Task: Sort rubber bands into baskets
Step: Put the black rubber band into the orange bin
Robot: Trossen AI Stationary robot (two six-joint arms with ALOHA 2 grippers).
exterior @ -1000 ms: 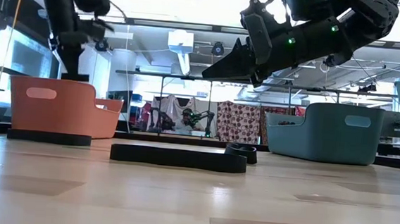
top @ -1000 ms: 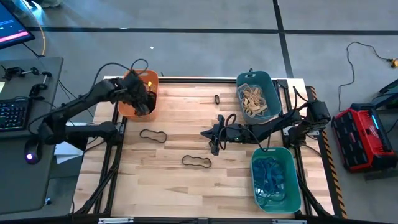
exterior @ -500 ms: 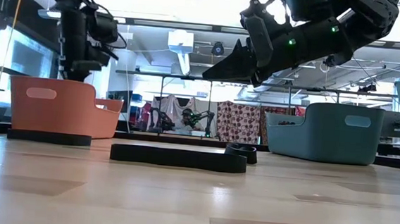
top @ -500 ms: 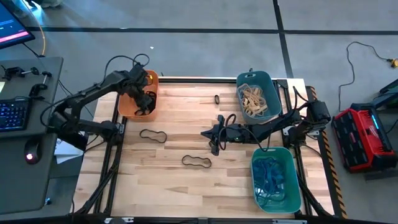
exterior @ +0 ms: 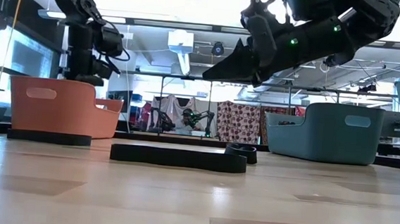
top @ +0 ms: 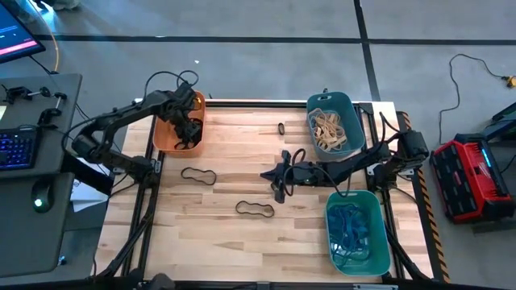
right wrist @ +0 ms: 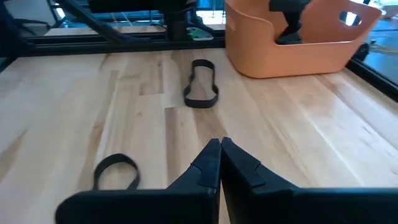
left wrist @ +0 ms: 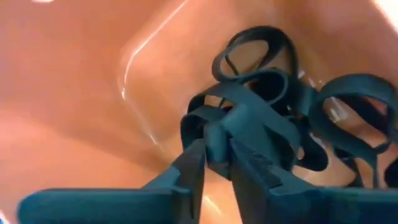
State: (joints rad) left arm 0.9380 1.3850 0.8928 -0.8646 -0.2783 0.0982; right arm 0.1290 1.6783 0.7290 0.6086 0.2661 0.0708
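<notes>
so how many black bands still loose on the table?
3. One black band lies in front of the orange basket, one nearer the table's front middle, and a small one left of the dark teal basket. The arms may hide more.

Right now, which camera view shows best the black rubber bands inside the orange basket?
The left wrist view: the black rubber bands fill it, piled in the orange basket. The high view shows only a dark patch; the low and right wrist views show just the basket wall.

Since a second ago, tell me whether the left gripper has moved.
Yes. The left gripper has moved down into the orange basket, to its black rubber bands.
</notes>
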